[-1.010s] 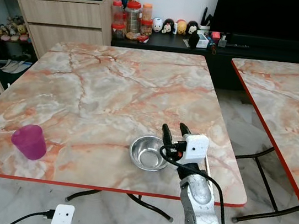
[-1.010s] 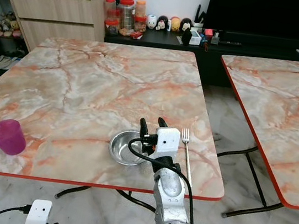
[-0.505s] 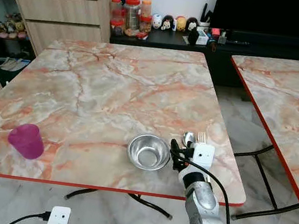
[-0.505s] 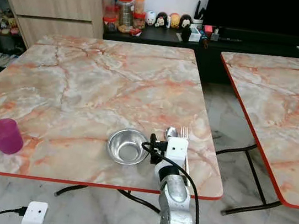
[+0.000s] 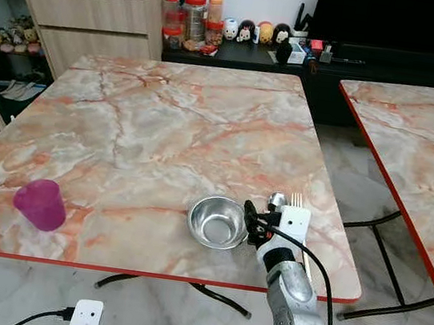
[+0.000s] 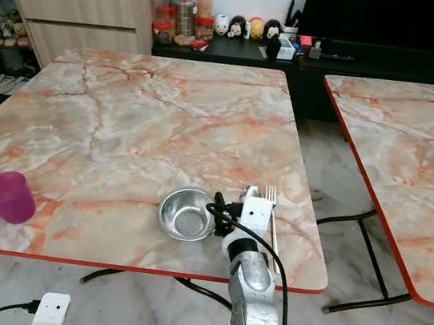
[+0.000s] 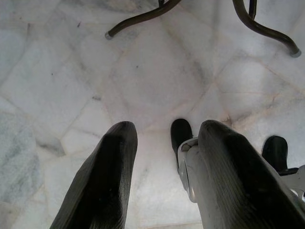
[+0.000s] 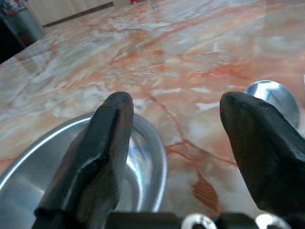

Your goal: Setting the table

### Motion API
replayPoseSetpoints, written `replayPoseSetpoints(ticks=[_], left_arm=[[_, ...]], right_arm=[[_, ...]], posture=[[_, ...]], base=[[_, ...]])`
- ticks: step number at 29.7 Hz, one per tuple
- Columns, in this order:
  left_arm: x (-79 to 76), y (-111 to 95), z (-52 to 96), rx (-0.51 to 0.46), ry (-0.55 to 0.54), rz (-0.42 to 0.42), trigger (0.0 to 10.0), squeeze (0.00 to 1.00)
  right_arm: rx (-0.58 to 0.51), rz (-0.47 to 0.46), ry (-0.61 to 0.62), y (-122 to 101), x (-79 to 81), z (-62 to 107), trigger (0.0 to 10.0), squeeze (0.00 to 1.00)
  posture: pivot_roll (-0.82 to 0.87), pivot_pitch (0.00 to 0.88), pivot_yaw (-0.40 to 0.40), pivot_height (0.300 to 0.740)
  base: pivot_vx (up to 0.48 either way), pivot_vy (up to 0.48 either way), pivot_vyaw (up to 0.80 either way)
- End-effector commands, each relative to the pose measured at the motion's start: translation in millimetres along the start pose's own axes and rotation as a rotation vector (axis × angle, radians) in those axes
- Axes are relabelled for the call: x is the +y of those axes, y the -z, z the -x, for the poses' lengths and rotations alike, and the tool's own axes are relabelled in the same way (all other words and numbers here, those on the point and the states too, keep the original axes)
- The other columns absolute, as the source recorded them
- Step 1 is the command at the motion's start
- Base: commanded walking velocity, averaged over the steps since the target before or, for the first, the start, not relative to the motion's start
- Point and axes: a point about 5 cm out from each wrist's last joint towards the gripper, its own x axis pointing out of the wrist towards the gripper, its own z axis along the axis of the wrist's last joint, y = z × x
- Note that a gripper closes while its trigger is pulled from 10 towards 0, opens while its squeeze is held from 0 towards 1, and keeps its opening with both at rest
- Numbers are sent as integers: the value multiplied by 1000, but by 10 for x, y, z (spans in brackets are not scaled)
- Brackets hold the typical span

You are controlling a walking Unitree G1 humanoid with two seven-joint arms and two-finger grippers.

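Head views: the right gripper sits low at the table's near edge, between the bowl and the spoon and fork lying side by side toward the near right corner. A purple cup stands well apart at the near left corner.

Right wrist view: its fingers are spread, one over the bowl's rim, the other beside the spoon's head, holding nothing.

Left wrist view: the left gripper hangs idle over the floor, fingers apart.

Judgement: the cutlery looks placed; a good finish is to lift straight up and back, so neither finger nudges bowl or spoon, then fetch the cup.
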Motion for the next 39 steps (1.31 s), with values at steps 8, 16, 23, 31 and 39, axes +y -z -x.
replayPoseSetpoints(ticks=[8, 16, 23, 31, 39], left_arm=[[44, 40, 12, 14, -13, 3, 10000, 0], [11, 55, 14, 19, -2, -21, 10000, 0], [26, 95, 25, 30, -7, -13, 10000, 0], [42, 100, 27, 32, -12, -6, 10000, 0], [52, 76, 21, 27, -21, 1, 10000, 0]], right_arm=[[4, 10, -23, -29, 60, -12, 10000, 0], [52, -44, -29, -46, 91, -27, 10000, 0], [64, -114, -23, -73, 109, -40, 10000, 0], [76, -156, -21, -123, 130, -50, 10000, 0], [156, -129, -40, -30, 150, -27, 10000, 0]], posture=[[-13, 0, 37, 740], [-18, 0, 33, 740], [-20, 0, 34, 740], [-15, 0, 34, 740], [-13, 0, 36, 740]], base=[[0, 0, 0], [0, 0, 0], [0, 0, 0], [0, 0, 0], [0, 0, 0]])
